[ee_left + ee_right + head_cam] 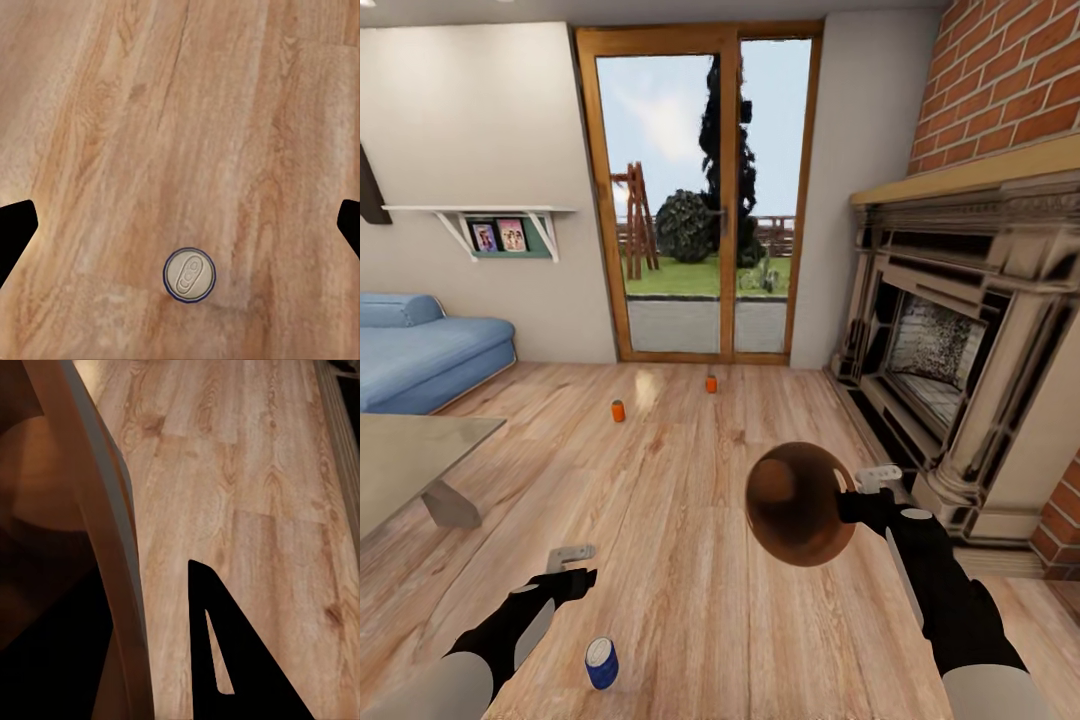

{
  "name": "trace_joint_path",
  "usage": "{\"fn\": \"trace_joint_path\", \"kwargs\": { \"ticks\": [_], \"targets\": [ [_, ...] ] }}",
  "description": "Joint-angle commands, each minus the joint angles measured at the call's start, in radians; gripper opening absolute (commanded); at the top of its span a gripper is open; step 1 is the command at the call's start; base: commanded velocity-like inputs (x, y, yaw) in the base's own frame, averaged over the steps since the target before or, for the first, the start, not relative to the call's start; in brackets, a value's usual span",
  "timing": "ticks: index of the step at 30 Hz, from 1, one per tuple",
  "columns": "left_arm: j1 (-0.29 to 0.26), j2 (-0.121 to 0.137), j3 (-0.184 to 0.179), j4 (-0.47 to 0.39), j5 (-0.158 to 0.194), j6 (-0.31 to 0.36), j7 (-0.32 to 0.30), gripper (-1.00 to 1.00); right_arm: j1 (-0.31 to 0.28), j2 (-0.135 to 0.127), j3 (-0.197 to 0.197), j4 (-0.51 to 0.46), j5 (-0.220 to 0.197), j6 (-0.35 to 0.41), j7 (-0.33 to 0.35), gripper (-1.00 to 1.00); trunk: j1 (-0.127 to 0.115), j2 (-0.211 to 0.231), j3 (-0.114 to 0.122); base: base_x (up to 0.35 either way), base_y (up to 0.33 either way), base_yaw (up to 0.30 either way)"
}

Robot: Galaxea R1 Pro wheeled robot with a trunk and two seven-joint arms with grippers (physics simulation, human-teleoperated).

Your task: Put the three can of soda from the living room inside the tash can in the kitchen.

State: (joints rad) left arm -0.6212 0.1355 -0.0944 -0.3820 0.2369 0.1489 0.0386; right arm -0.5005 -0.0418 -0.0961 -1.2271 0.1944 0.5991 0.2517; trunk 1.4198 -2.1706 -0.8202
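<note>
I am in the living room. A dark blue can of soda [601, 663] [189, 275] stands upright on the wood floor just in front of me. My left gripper [570, 565] [180, 225] hangs open above the floor, a little beyond that can, with nothing between its fingers. Two orange cans of soda [618, 411] [711, 384] stand farther off, near the glass doors. My right gripper [860, 495] [142, 660] is shut on the rim of the tash can [800, 505] [97, 510], which is held in the air and tipped, its brown inside facing me.
A blue sofa [420, 350] stands at the left, with a grey table [410, 460] in front of it. A stone fireplace [960, 370] fills the right side. Wooden-framed glass doors [700, 200] close the far wall. Open wood floor lies between.
</note>
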Motion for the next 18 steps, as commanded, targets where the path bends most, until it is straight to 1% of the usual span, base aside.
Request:
{"fn": "trace_joint_path", "kwargs": {
  "ticks": [1, 18],
  "targets": [
    [0.000, 0.000, 0.000, 0.000, 0.000, 0.000, 0.000, 1.00, 0.000, 0.000, 0.000, -0.002, -0.009, 0.000, 0.000, -1.00, 0.004, -0.007, -0.005, 0.000, 0.000, 0.000],
    [0.000, -0.001, -0.001, 0.000, -0.001, 0.000, 0.000, 1.00, 0.000, 0.000, 0.001, -0.002, -0.009, -0.001, 0.000, -1.00, 0.069, -0.126, -0.085, 0.000, 0.000, 0.000]
  ]
}}
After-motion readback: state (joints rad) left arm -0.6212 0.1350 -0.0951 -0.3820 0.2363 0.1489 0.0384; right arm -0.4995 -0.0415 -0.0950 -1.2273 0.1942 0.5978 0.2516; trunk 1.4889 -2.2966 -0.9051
